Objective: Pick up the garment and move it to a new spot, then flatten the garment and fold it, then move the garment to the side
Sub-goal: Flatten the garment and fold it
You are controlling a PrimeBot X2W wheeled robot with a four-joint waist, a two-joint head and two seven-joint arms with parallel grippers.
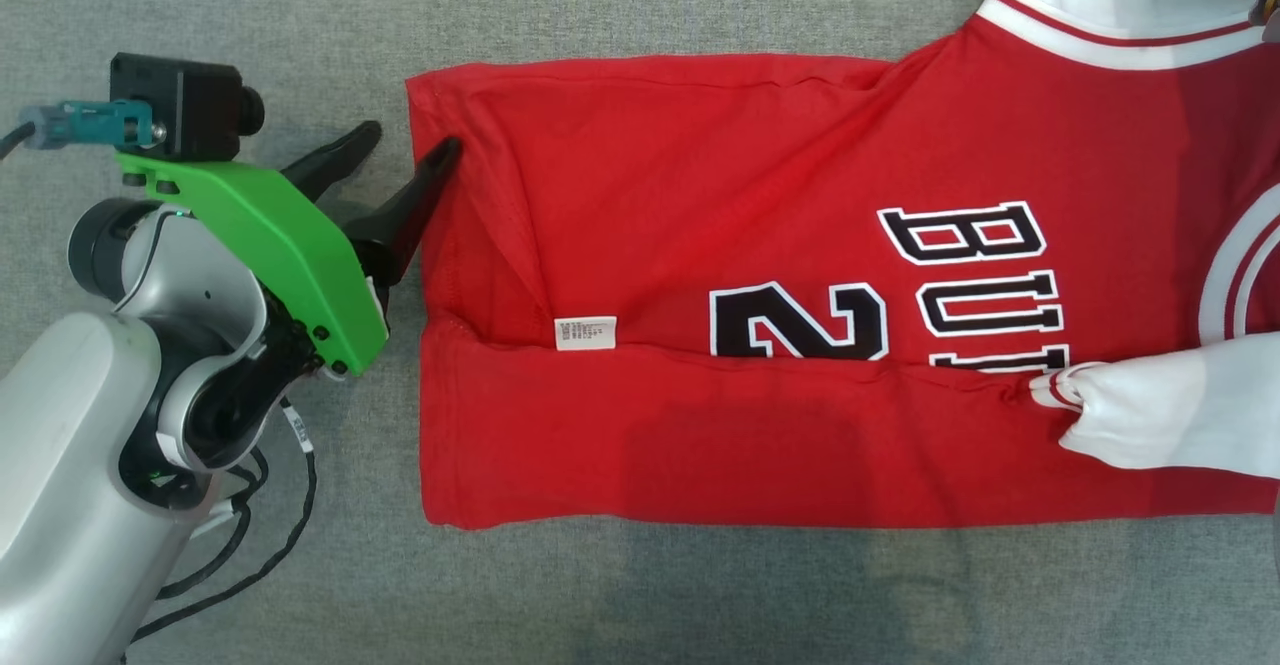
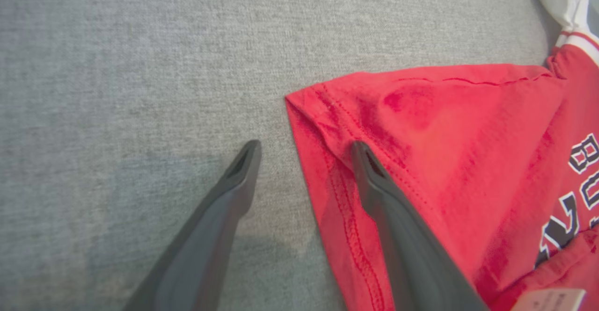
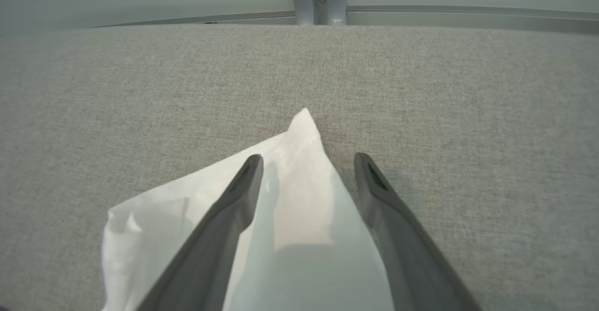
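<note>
Left wrist view: left gripper (image 2: 305,147) is standing wide open, gripping nothing — one finger is hanging over the hem corner of the red jersey (image 2: 444,128), the other over the gray cloth surface (image 2: 117,91). Likewise right gripper (image 3: 309,157) is gaping empty, straddling the edge of the white sleeve (image 3: 299,208). Jersey is lying flat, near strip folded over.

Red jersey (image 1: 760,285) folded lengthwise

It lies flat across the frame's centre and right, white sleeves at the right, black lettering showing, bottom edge folded up.
</note>
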